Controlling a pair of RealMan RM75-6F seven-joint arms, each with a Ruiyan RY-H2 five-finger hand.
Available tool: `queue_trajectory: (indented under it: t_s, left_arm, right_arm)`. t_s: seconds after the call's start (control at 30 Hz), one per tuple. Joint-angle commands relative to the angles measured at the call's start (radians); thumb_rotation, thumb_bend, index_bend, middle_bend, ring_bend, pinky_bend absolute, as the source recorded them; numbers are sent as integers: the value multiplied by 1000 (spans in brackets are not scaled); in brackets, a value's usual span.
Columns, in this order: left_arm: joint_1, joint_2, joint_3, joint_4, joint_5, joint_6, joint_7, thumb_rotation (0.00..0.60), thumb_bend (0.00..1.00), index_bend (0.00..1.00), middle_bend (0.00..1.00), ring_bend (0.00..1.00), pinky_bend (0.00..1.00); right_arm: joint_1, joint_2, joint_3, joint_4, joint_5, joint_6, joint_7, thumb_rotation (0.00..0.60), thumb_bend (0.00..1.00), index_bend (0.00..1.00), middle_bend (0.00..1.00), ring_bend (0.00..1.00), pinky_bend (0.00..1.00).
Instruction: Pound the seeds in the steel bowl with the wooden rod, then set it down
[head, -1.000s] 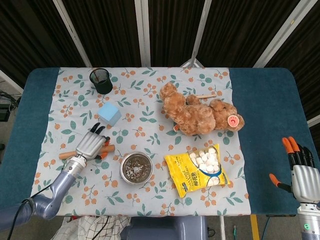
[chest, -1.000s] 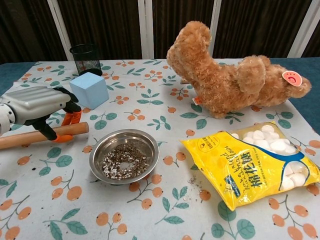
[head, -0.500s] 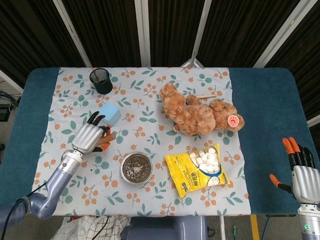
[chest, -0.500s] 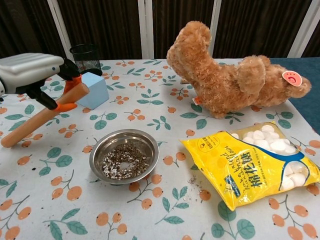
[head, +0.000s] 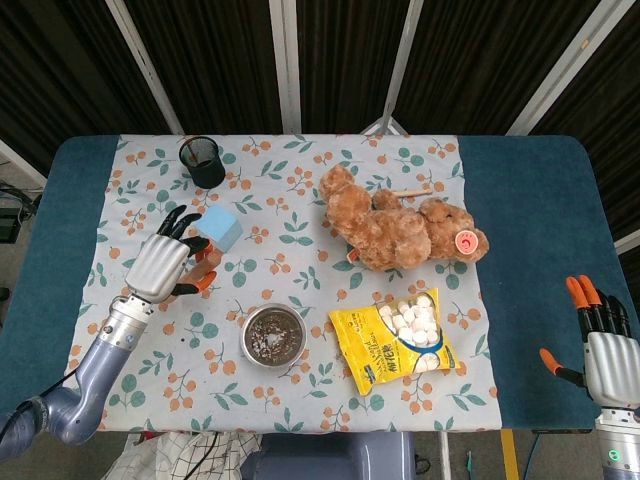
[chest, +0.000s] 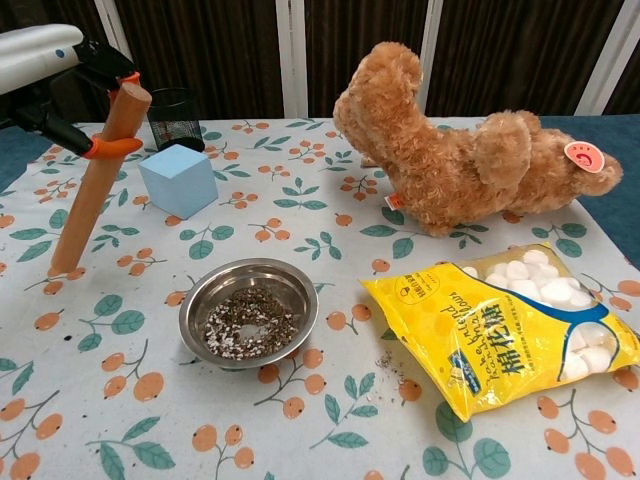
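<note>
Head view. The steel bowl (head: 272, 336) sat on the floral tablecloth (head: 300, 190) with dark crushed seeds (head: 271, 338) in its bottom; taken as landmark. The left hand (head: 160, 265) was up and to the left of the bowl, well apart from it, its back toward the camera and its dark, orange-tipped fingers (head: 196, 284) curled around the wooden rod (head: 208, 268). Only a short piece of the rod showed past the hand. A light blue cube (head: 219, 230) lay just beyond the hand, farther from the bowl. A black mesh cup (head: 202, 161) stood at the far edge of the cloth, beyond the cube. A yellow marshmallow bag (head: 400, 338) lay just right of the bowl. A brown teddy bear (head: 400, 230) lay beyond the bag. The right hand (head: 601, 350) was far right of the bowl, at the table's blue edge (head: 535, 260), holding nothing, fingers straight and apart.

Chest view. The bowl (chest: 249, 312) was near centre-left, seeds (chest: 248, 322) spread over its floor. The rod (chest: 97, 180) stood left of the bowl, tilted, upper end toward the cup (chest: 173, 118), lower end at or just above the cloth; contact could not be confirmed. The left hand (chest: 58, 70) gripped the rod near its top, an orange fingertip (chest: 108, 147) wrapped across the shaft. The cube (chest: 178, 180) sat between rod and bowl, farther back. The bag (chest: 505, 330) lay right of the bowl, the bear (chest: 450, 155) behind it. The right hand was out of this view.
</note>
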Motion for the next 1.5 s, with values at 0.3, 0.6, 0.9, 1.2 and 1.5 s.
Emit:
queue_trajectory:
  t_s: [0.3,0.6,0.9,1.2,1.5]
  left_arm:
    - [9,-4,-27,-21,25,56,-61,600,900,598,611,138,16]
    - [15,-87,-71,-62,66,158,-237,600,904,598,611,138,16]
    - [4,-208,-66,-54,118,211,-334,600,904,598,613,156,40]
    - [-7,-299,-34,-9,156,219,-373,600,907,598,615,157,40]
    - [-6,-340,2,35,187,216,-377,600,909,598,620,157,40]
  right_arm:
    - [-1,-2,-1,2,-1,0,-2,600,231,0,0,0,0]
    - [-1,-3,-1,4,-3,1,-2,600,231,0,0,0,0]
    - [-3,-3,-2,5,-3,0,1,600,231,0,0,0,0]
    - [-3,-2,-2,5,-2,-2,5,600,231,0,0,0,0]
    - [-3,-3,-2,8,-5,-1,10,600,230,0,0,0,0]
